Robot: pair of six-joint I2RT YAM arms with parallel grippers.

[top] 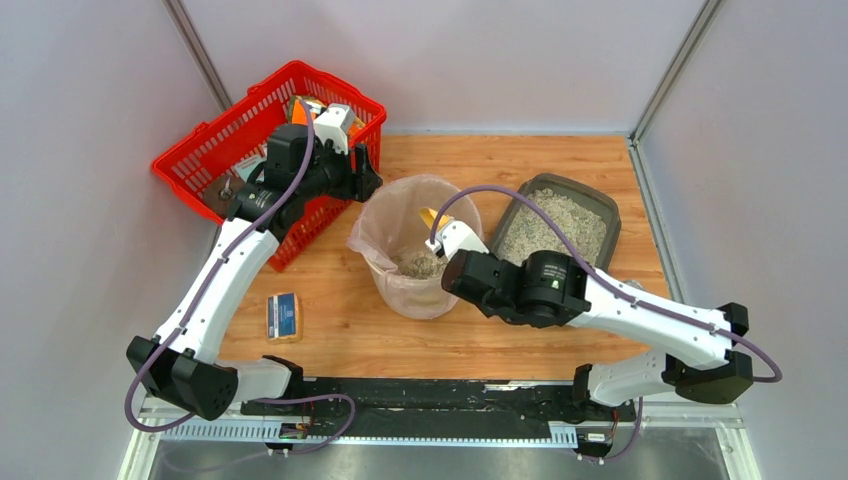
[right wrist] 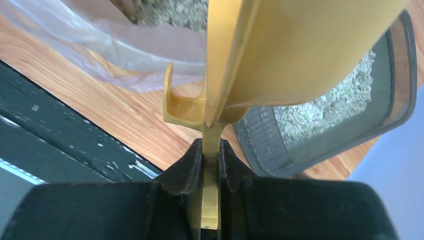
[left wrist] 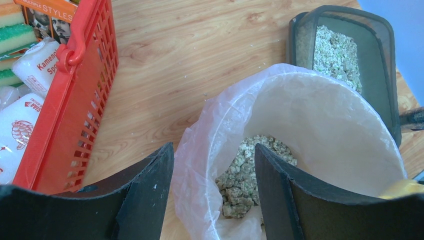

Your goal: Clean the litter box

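Litter box (top: 560,225) sits on worktop (top: 340,330) just right of bin (top: 385,270), litter inside. Right hand (right wrist: 211,150) clamps yellow scoop (right wrist: 300,50) by its handle, over bin. Tip scoop well inside liner, clear of rim, no spill. Left hand (left wrist: 214,150) open, empty, near bin rim.

The shallow dark grey plastic litter box (top: 566,181) is showing pale grey-beige speckled litter (top: 555,225); the round beige bin (top: 420,296) is wearing a milky clear liner (left wrist: 197,165); the red plastic mesh basket (top: 200,160) and glossy yellow plastic scoop (right wrist: 300,50) are standing out against the orange-brown wood-grain table (top: 350,325).
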